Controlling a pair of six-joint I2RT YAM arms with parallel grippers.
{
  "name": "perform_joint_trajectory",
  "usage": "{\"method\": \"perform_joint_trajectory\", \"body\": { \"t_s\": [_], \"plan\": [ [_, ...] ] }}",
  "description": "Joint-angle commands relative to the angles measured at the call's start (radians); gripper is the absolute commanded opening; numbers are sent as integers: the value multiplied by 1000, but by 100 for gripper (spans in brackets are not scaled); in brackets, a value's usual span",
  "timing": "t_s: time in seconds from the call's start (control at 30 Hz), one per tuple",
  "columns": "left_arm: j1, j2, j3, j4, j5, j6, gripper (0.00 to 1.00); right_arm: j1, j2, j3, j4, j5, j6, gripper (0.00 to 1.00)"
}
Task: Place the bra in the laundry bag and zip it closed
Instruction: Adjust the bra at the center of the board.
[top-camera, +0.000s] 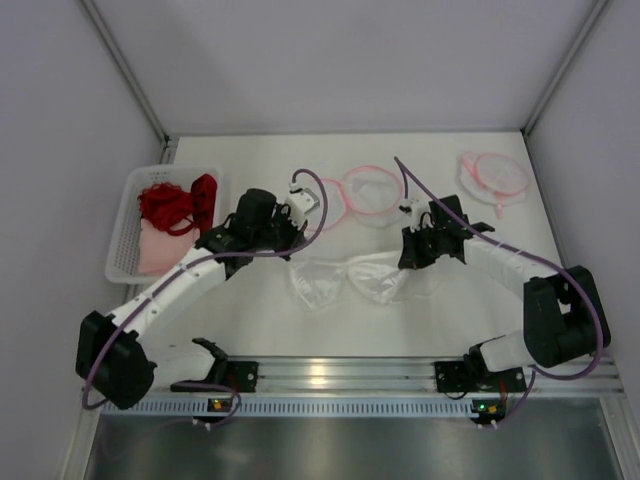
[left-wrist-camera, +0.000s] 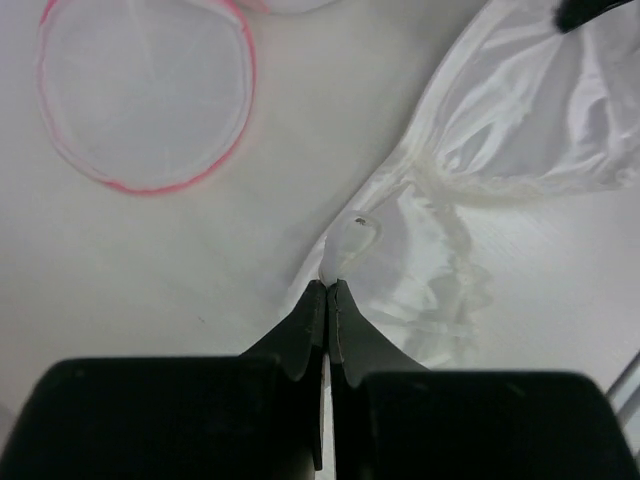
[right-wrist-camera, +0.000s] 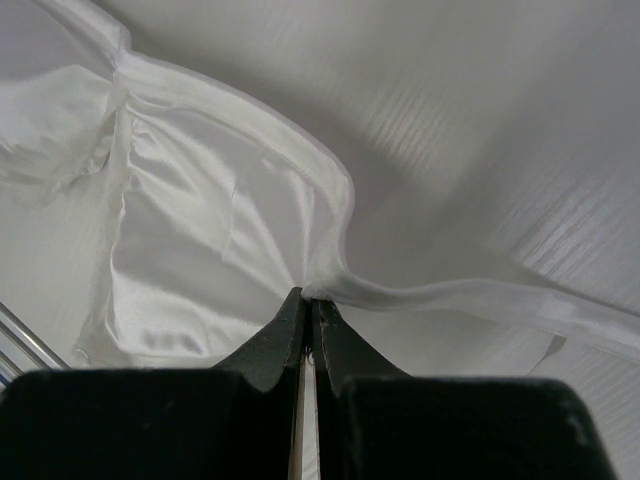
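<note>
Fingers of the left gripper (left-wrist-camera: 327, 285) are clenching on a thin loop at one edge of the white bra (top-camera: 350, 280), and those of the right gripper (right-wrist-camera: 307, 295) are pinching the edge band at its other cup. The bra is lying flat on the table (top-camera: 450, 310) between the two arms, near the laundry bag (top-camera: 368, 192) but not in it yet.

To my eye the left hold is looking the weaker one. So little fabric is sitting between those tips that a lift could pull the loop free, leaving one cup dangling. Uneven pulling could also slip the satin out on the right, and a sagging middle could catch the bag's pink rim and drag it.

Counting, I am seeing one bra and two pink-rimmed bags, the other bag (top-camera: 495, 175) lying well off toward the far right corner. I am also seeing one white basket (top-camera: 118, 238) holding red clothing (top-camera: 175, 205), and two arms.
</note>
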Motion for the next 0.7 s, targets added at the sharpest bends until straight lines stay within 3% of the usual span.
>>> {"method": "perform_joint_trajectory", "body": {
  "t_s": [0.0, 0.17, 0.43, 0.53, 0.67],
  "plan": [
    [-3, -86, -30, 9, 138, -62, 0, 13, 8, 28, 57, -28, 16, 0],
    [-2, -94, -17, 59, 275, -139, 0, 59, 30, 34, 92, -50, 22, 0],
    [-49, 122, 2, 147, 289, -217, 0, 79, 61, 43, 109, -48, 53, 0],
    [-98, 185, -16, 145, 295, -198, 0, 79, 58, 39, 106, -7, 51, 0],
    [-137, 210, -85, 90, 301, -45, 0, 77, 50, 38, 98, 24, 45, 0]
  ]
}}
